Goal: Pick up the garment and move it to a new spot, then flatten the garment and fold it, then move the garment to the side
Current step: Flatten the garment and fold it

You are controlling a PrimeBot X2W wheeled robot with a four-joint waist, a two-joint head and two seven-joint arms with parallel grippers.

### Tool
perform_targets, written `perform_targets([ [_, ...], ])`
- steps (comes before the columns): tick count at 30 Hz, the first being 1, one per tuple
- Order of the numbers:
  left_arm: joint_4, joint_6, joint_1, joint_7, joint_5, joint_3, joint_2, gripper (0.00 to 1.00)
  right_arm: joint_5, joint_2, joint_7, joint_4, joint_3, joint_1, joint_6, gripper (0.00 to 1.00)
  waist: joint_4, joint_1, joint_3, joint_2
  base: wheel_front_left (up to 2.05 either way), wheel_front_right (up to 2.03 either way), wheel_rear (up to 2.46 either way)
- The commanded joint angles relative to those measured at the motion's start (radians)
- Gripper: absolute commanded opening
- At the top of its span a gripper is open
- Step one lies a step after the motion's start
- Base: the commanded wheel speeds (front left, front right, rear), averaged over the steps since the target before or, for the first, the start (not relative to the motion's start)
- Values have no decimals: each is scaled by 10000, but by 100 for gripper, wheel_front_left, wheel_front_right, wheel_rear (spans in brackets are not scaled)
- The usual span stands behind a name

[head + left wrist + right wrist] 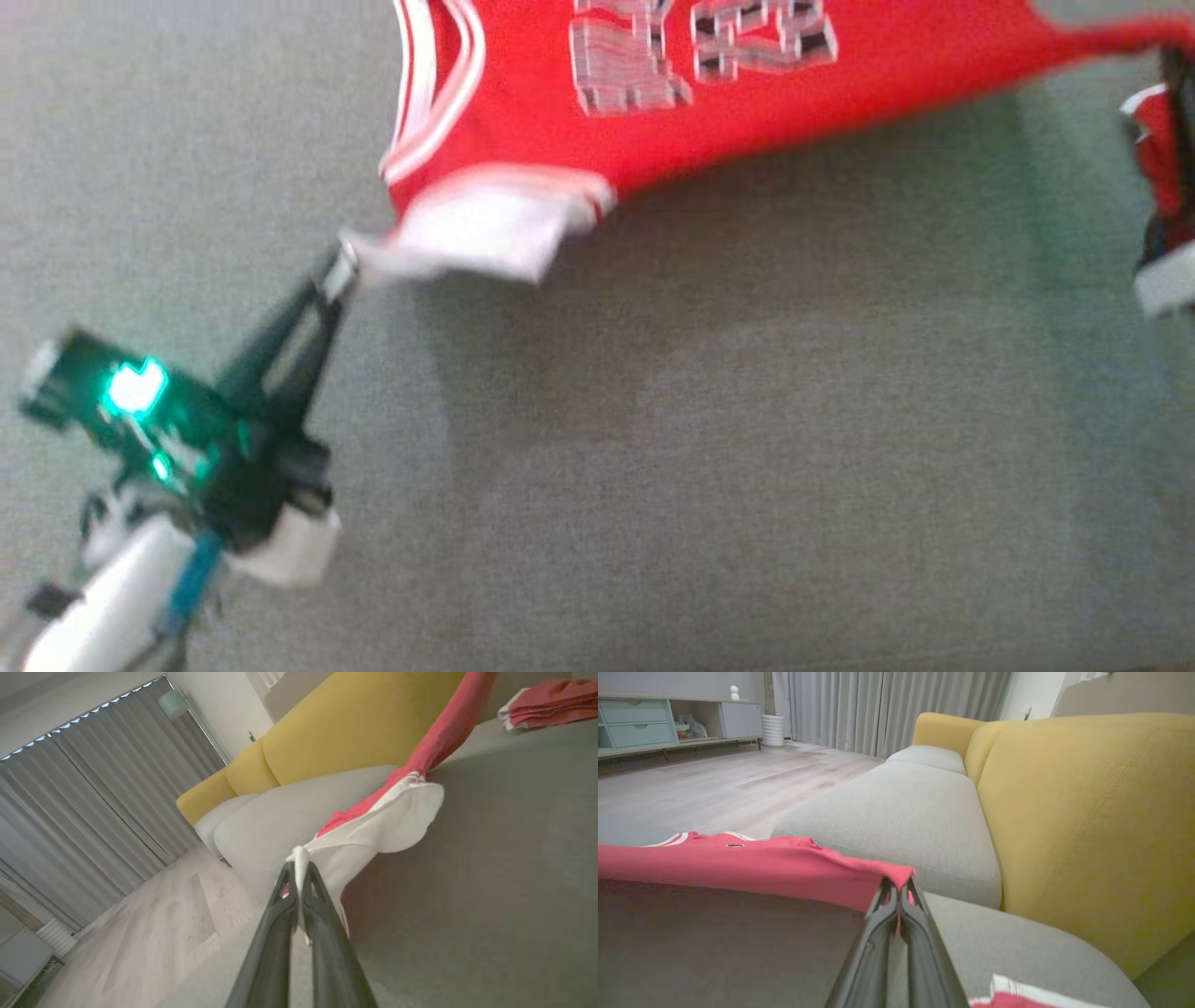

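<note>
A red jersey (pixel 709 121) with white trim and a black number hangs stretched in the air over the grey sofa seat (pixel 747 448). My left gripper (pixel 343 259) is shut on the white cloth at its shoulder (pixel 476 233), and the pinched cloth stands between the fingertips in the left wrist view (pixel 299 861). My right gripper (pixel 899 885) is shut on the opposite red corner (pixel 794 868), which is pulled taut. In the head view the right gripper's dark fingers (pixel 1178 112) stand at the far right edge, under the stretched red corner.
Folded red and white garments (pixel 546 702) lie on the seat beside the right gripper, seen at the edge of the head view (pixel 1162 196). A yellow sofa backrest (pixel 1087 812) runs behind the seat. Wooden floor (pixel 714 779), curtains (pixel 93 788) and a low cabinet (pixel 640 723) lie beyond.
</note>
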Motion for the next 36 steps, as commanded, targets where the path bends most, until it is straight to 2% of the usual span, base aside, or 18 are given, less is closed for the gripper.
perform_targets([
  [1,-410,175,123,-8,-69,337,472,0,164,-432,-52,-326,-1,531,-7,0,-45,4,-438,0,0,0,0],
  [7,-762,666,1799,-8,-391,113,289,0,267,-523,-53,-659,-299,2421,-7,0,10,4,-935,0,0,0,0],
  [14,-1034,848,3111,-8,-686,-143,206,0,26,-428,-53,-1235,-890,4250,-7,0,-11,4,-1389,0,0,0,0],
  [19,-1054,925,3564,-9,-869,-271,96,0,-38,-369,-52,-1404,-983,4941,-7,0,-73,4,-1496,0,0,0,0],
  [26,-477,511,2697,-9,-780,-261,-35,0,-158,-52,115,-1374,-1328,4922,-7,0,12,4,-1183,0,0,0,0],
  [36,618,-340,-614,-9,78,-190,-398,0,-121,132,74,-480,-1262,3245,-7,0,123,4,-198,0,0,0,0],
])
